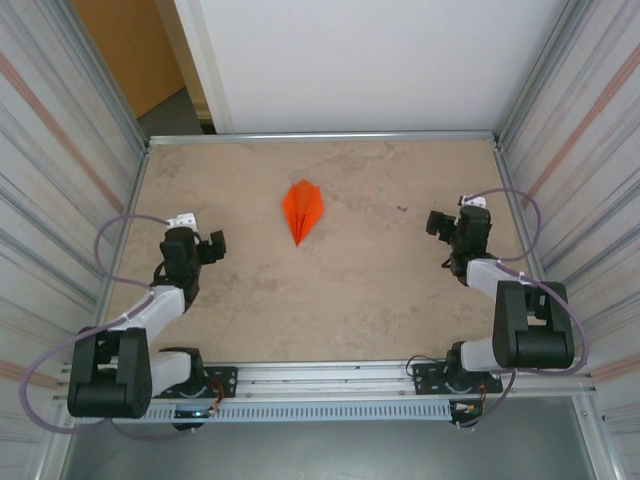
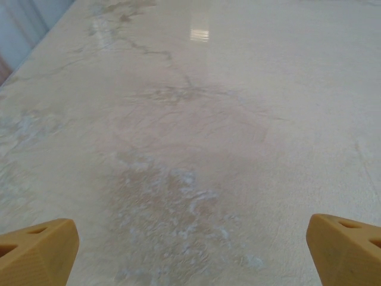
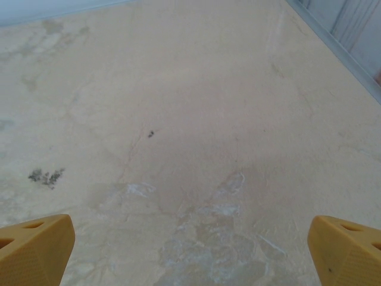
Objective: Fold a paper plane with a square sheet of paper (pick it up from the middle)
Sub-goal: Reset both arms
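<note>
The paper plane is bright orange and unmarked, darker along its creases. The table is beige marble-patterned, with faint veins, whitish scuffs and dark specks. The left gripper's fingers and the right gripper's fingers are ochre yellow. The left arm and right arm are black and white, with lilac cables.

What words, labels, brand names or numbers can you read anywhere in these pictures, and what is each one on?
None can be read.
The paper plane is plain orange and unmarked.
The table shows only veins and stains, no print.
The left gripper's and right gripper's fingers are plain yellow, with no marking.
Any label on the arms is too small to tell.
</note>
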